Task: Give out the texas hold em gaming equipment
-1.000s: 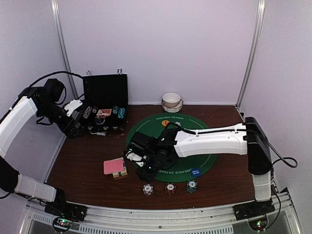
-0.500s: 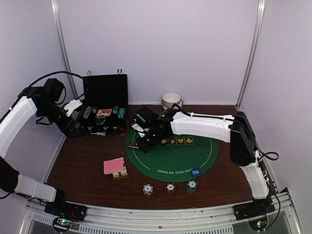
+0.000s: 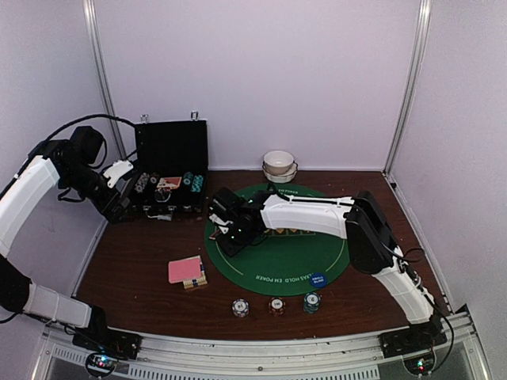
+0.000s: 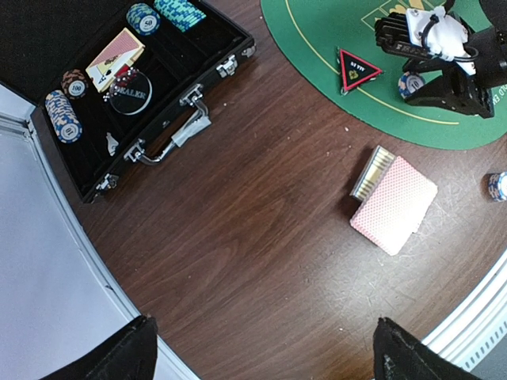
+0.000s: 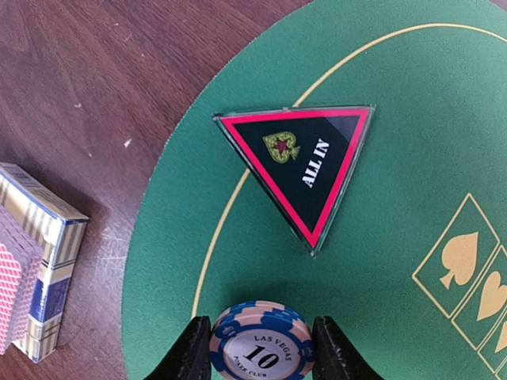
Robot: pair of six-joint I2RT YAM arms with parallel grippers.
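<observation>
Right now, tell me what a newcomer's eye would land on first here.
The round green mat mid-table draws the eye, with the right hand gripping a poker chip over its left edge, beside the red triangular ALL IN marker. Far left, the open black case holds more chips.

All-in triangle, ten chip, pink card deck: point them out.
All-in triangle (image 5: 305,170): right wrist view, centre of its black face.
Ten chip (image 5: 261,354): right wrist view, its white centre label.
Pink card deck (image 4: 394,204): left wrist view, middle of the pink back.

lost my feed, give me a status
left fingers open, holding nothing. right fingers shut on 10 chip. all-in triangle close ahead on green mat, apart from chip.
</observation>
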